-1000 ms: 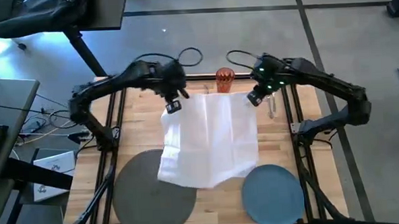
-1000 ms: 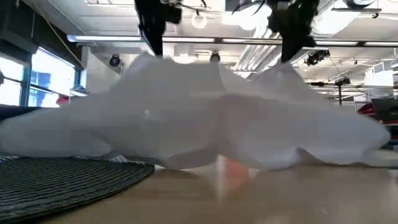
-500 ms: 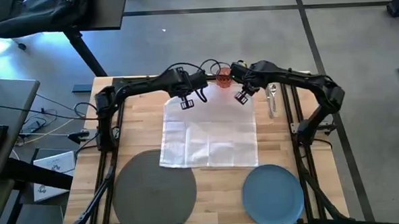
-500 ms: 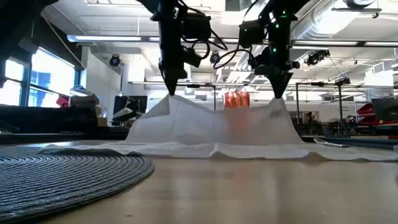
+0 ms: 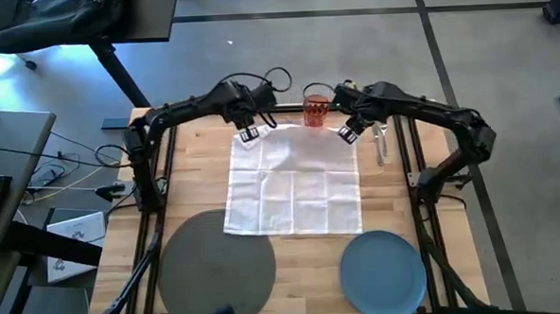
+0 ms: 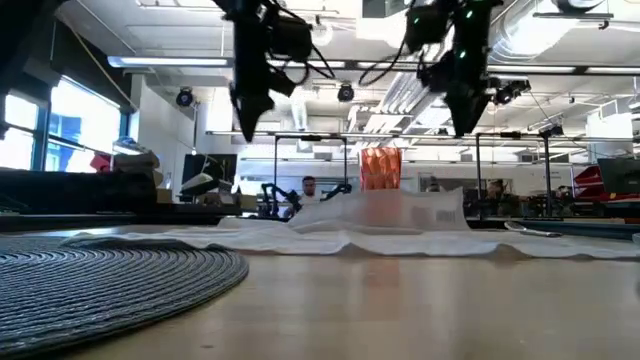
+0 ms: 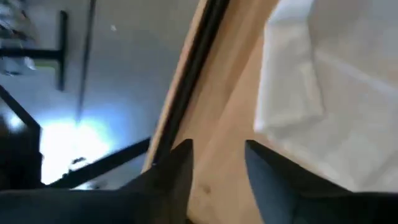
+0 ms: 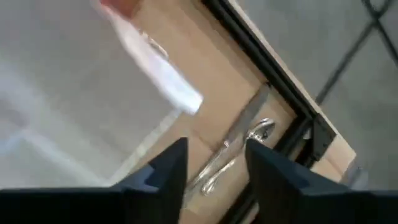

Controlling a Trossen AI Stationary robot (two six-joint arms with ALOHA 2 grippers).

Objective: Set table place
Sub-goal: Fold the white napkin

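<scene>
The white napkin [image 5: 293,190] lies spread out flat in the middle of the table [image 5: 200,160]. The left gripper [image 5: 249,134] hangs just above the napkin's upper left corner, and the right gripper [image 5: 348,134] hangs above the upper right corner. Both have their fingers a little apart and hold nothing (the wrist views show the gaps). The orange tumbler [image 5: 316,109] stands between them at the top edge. Silver cutlery [image 5: 382,141] lies to the right. The grey placemat [image 5: 218,266] sits lower left, the blue plate [image 5: 384,273] lower right.
</scene>
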